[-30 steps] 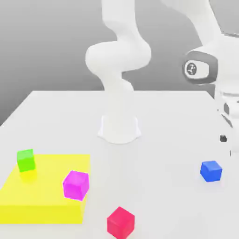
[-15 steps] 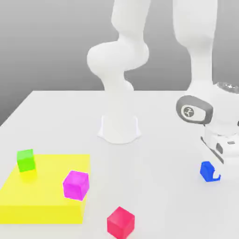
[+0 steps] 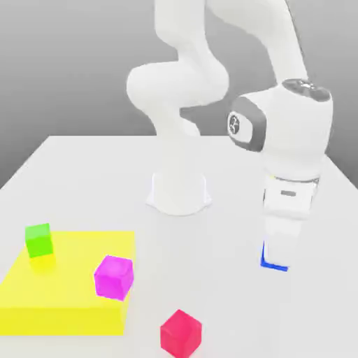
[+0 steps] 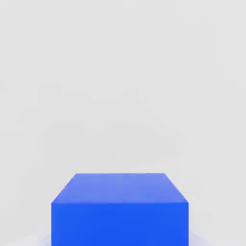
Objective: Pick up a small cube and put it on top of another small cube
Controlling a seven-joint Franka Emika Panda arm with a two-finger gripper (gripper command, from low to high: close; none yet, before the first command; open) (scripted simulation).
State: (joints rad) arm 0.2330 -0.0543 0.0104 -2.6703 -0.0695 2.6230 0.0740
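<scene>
My gripper (image 3: 277, 256) hangs low over the white table at the exterior view's right, shut on the small blue cube (image 3: 274, 266). The near white finger (image 3: 281, 241) covers most of the cube, so just a thin blue rim shows along its side and under its tip. The hand view has the blue cube (image 4: 120, 209) close up against the pale table. A magenta cube (image 3: 114, 276) sits at the edge of the yellow pad (image 3: 63, 297). A red cube (image 3: 181, 333) lies on the table near the front edge.
A green cube (image 3: 39, 240) stands on the far left corner of the yellow pad. The arm's white base (image 3: 179, 193) rises at the middle of the table (image 3: 231, 308), behind the cubes.
The hand came down over the blue cube and the fingers shut on it. Hand and cube have since shifted toward the exterior view's left.
</scene>
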